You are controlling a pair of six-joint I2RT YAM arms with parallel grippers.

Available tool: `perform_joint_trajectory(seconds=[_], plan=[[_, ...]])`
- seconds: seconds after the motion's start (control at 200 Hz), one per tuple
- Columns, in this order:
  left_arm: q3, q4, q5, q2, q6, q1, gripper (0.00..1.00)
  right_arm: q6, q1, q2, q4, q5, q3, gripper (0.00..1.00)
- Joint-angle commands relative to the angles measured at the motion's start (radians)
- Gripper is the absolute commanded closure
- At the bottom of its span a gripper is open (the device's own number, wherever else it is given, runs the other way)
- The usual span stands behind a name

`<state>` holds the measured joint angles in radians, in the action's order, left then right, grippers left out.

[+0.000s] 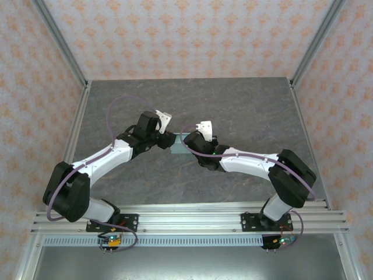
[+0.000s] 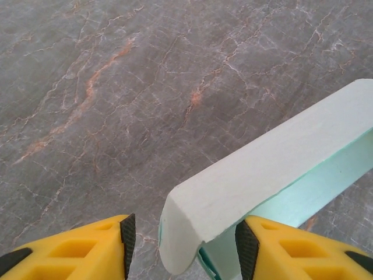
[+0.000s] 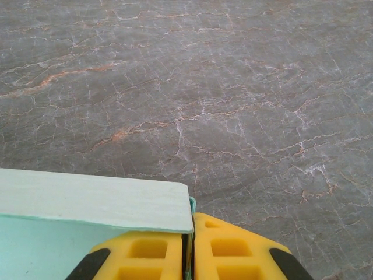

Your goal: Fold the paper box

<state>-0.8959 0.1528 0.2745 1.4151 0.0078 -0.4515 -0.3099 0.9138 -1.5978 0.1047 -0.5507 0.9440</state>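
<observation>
My right hand was pinched shut on a thin wall of the pale mint-green card paper box, at centre frame over the grey marbled worktop. Its long axis ran leftward into my left hand, whose half-spread fingers straddled the free end, unclamped.

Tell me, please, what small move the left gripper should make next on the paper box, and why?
Probably close the left gripper gently on the paper box. The box's rounded end sits between its open jaws, with a gap beside one finger, so it is not gripped there. The right gripper is shut on a card edge, which should steady the box.
</observation>
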Motion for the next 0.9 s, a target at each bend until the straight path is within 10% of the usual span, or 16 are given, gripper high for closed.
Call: perform_joint_trajectory(seconds=[0.0,0.395,0.896], plan=[[-0.023,0.016,0.027,0.021,0.005,0.001,0.53,0.016,0.005,0.025,0.011,0.002,-0.020,0.88],[0.041,-0.054,0.038,-0.030,0.070,0.001,0.44,0.013,0.006,0.039,0.009,0.000,-0.035,0.88],[-0.030,-0.072,0.080,0.037,0.005,0.001,1.00,0.019,0.007,0.035,0.017,0.018,-0.038,0.88]])
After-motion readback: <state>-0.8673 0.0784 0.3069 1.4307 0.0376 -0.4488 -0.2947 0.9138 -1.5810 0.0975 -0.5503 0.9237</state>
